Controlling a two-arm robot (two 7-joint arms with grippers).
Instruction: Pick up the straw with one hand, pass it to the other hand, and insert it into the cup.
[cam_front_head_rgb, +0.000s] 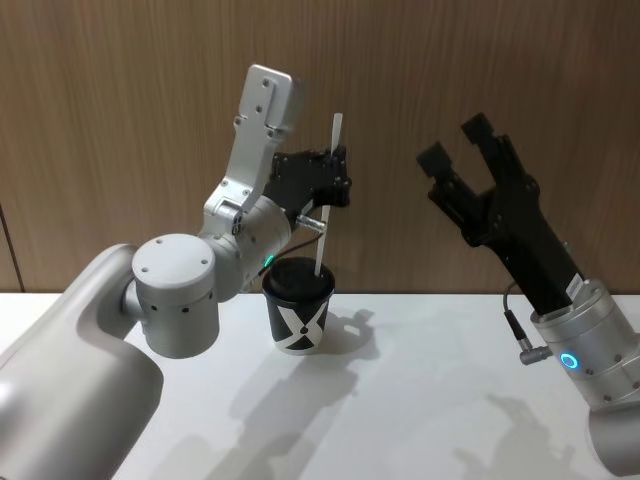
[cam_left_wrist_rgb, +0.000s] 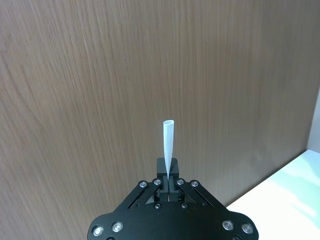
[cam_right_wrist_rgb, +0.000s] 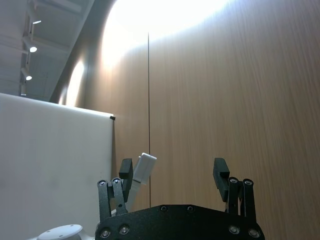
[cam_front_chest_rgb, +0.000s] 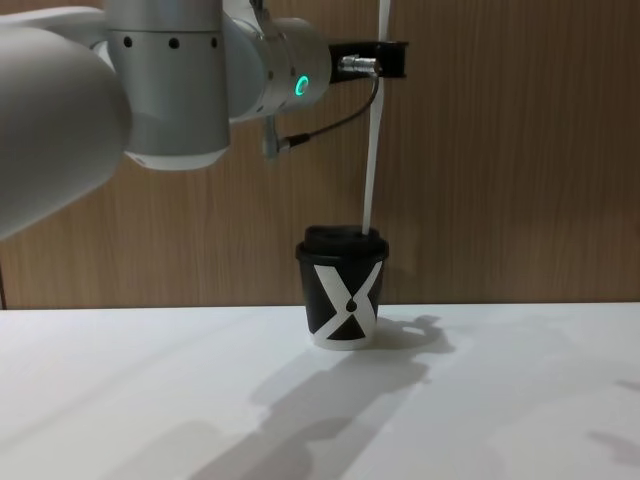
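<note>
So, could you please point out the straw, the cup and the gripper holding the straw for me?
straw (cam_front_chest_rgb: 371, 170), chest view, on the middle of its white shaft above the lid.
cup (cam_front_chest_rgb: 345, 300), chest view, on the white X on its side.
left gripper (cam_front_head_rgb: 330, 180), head view, between its fingertips, shut on the straw.

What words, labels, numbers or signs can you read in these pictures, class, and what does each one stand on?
"X": a bold white cross with a small drop mark at its centre, on the side of the black cup, also seen from the head view.
No other words, brands or numbers can be read: none on the straw, the left claw holding it, or the open right claw.
</note>
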